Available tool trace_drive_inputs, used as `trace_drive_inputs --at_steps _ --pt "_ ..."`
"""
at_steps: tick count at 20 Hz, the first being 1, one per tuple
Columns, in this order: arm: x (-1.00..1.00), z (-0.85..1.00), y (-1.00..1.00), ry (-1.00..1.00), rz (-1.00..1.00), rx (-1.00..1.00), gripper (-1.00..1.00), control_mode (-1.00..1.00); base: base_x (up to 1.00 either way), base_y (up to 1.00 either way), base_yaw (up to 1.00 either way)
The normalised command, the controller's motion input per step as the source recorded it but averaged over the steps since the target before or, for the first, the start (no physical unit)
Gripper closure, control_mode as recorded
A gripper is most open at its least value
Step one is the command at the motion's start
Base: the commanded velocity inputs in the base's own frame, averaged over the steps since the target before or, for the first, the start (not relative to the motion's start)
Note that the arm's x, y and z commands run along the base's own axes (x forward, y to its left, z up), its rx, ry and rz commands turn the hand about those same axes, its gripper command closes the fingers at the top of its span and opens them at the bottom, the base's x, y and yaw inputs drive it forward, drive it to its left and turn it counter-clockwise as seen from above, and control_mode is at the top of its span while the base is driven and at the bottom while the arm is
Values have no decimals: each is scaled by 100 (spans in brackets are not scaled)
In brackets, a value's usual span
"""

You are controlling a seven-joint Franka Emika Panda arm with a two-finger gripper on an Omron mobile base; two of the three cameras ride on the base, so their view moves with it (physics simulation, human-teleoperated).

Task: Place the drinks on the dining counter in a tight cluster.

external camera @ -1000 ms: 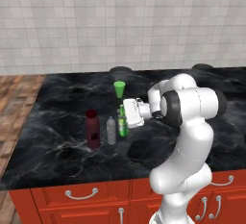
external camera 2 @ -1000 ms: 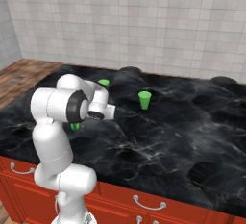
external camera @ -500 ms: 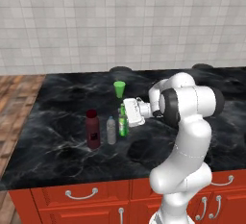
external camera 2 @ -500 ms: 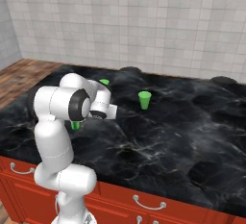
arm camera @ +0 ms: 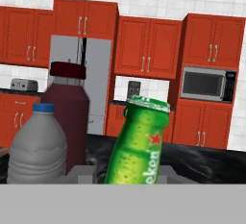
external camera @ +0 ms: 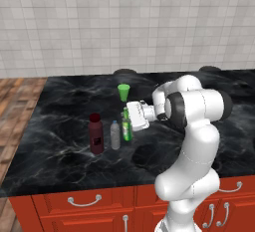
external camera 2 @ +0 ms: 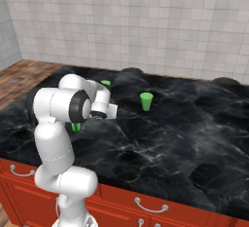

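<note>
On the dining counter [external camera: 55, 156] the three drinks stand close together in a row. The stout dark-red bottle [external camera: 96, 134] is on the left, the small clear bottle [external camera: 115, 135] with a blue cap in the middle, and the slim green bottle [external camera: 127, 126] on the right. My gripper [external camera: 131, 120] is shut on the green bottle from its right side. In the hand view the green bottle [arm camera: 139, 143] leans slightly between my fingers, with the clear bottle [arm camera: 37, 146] and the dark-red bottle [arm camera: 67, 107] just beside it. From the right base view the arm hides most of the drinks, leaving a green bottom [external camera 2: 76, 127] showing.
A bright-green cup [external camera: 123, 92] stands just behind the bottles. In the right base view there is one cup [external camera 2: 146, 101] mid-counter and another [external camera 2: 105, 83] behind my arm. The black slab [external camera 2: 185, 133] stretches wide to the right. Red drawers with silver handles [external camera: 84, 202] sit below its front edge.
</note>
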Motion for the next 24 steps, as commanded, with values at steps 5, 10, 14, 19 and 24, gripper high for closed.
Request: trace_drive_inputs --at_steps 5,10,14,19,24 --pt "-5 -11 0 -1 0 -2 -100 -100 0 0 0" --pt "-23 -1 -10 -5 0 0 -100 -100 0 0 0" --pt "-16 0 -2 -6 0 0 -100 -100 0 0 0" --pt "-1 0 0 -2 0 0 -100 -100 0 0 0" --pt "-3 0 -6 0 0 0 -100 -100 0 0 0"
